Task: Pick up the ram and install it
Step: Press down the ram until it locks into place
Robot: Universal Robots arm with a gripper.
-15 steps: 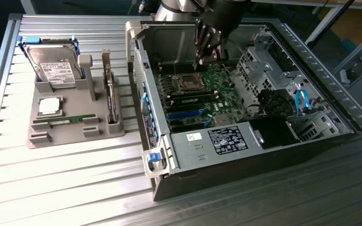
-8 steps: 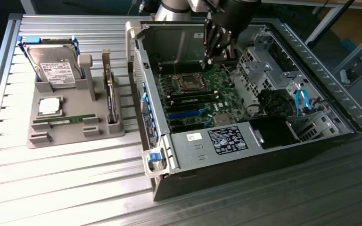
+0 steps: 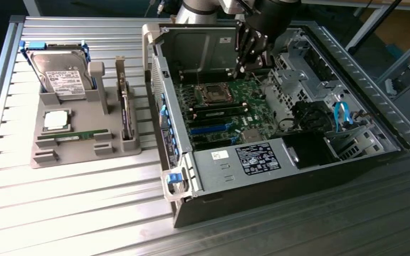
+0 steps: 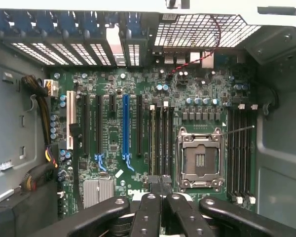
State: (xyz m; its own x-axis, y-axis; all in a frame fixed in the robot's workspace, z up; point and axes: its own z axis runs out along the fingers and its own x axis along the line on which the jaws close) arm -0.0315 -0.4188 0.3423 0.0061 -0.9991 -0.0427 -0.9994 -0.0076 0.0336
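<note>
Quick count of what's on the bench: one open computer case (image 3: pixel 276 160) with one motherboard (image 4: pixel 153 138) inside, and one grey parts holder (image 3: pixel 77 144) sitting next to it. The holder carries one hard drive (image 3: pixel 62 74), one square silver processor chip (image 3: pixel 56 120), one ram (image 3: pixel 73 136) stick lying flat along its near edge, and one bigger dark card (image 3: pixel 125 106) standing on edge. On the motherboard there's one empty CPU socket (image 4: pixel 200 159), one blue expansion slot (image 4: pixel 125 129), one white slot (image 4: pixel 69 118) and one silver heatsink (image 4: pixel 98 191). One robot gripper (image 4: pixel 162 197) hangs over the board. One blue cable (image 3: pixel 341 114) loops near the drive bays.
</note>
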